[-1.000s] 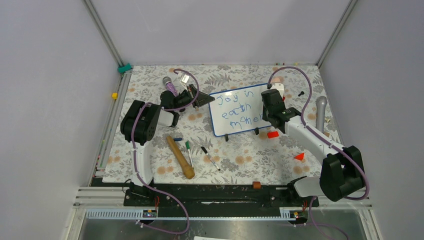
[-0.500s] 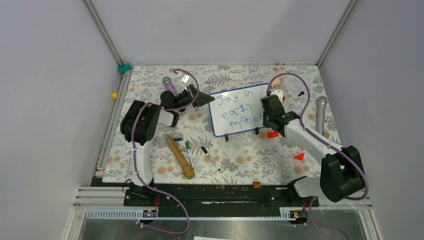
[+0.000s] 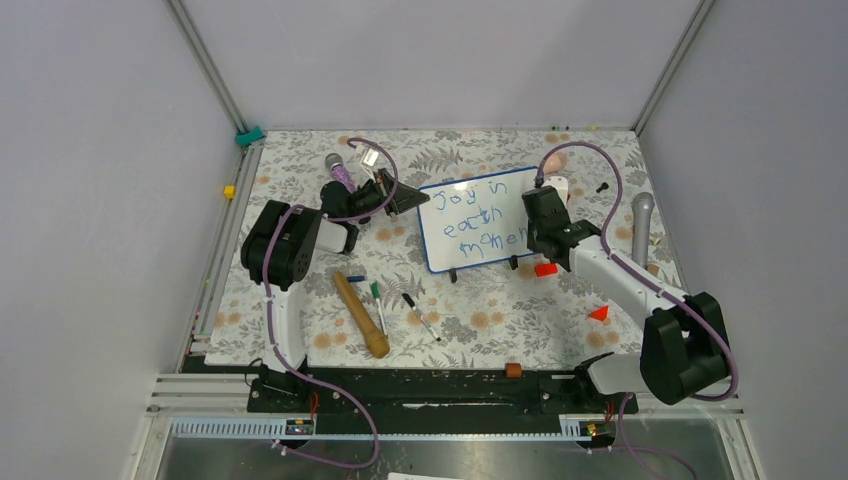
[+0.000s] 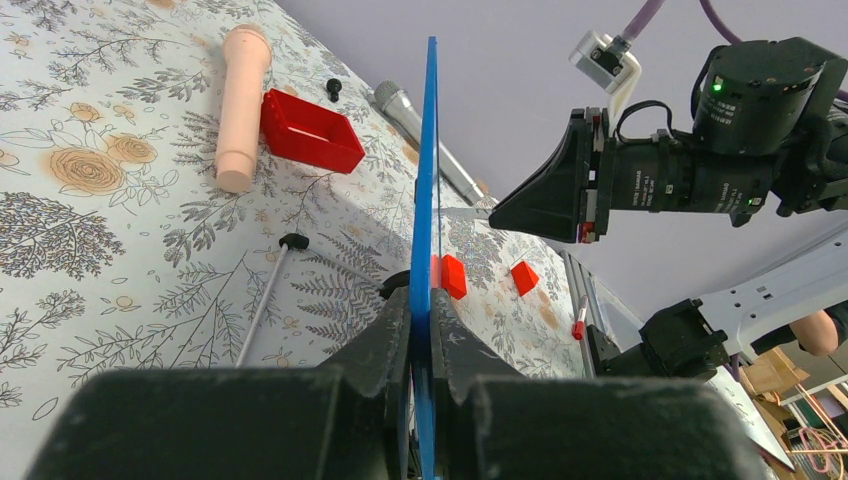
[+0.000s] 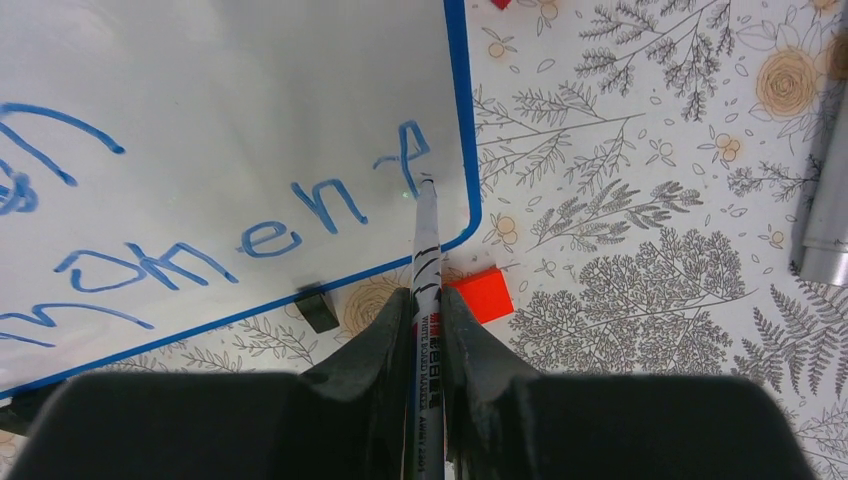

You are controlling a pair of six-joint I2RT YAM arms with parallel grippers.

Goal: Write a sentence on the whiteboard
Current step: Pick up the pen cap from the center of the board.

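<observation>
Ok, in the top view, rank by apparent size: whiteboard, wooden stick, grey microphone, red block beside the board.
1. whiteboard
2. wooden stick
3. grey microphone
4. red block
The stick lies nearer the camera than the microphone, so that pair is less certain.

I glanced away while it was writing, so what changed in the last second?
The right gripper, jaws shut on the marker, slid slightly toward the near edge, over the whiteboard. The left gripper still clamps the whiteboard's edge; the sentence looks the same.
</observation>
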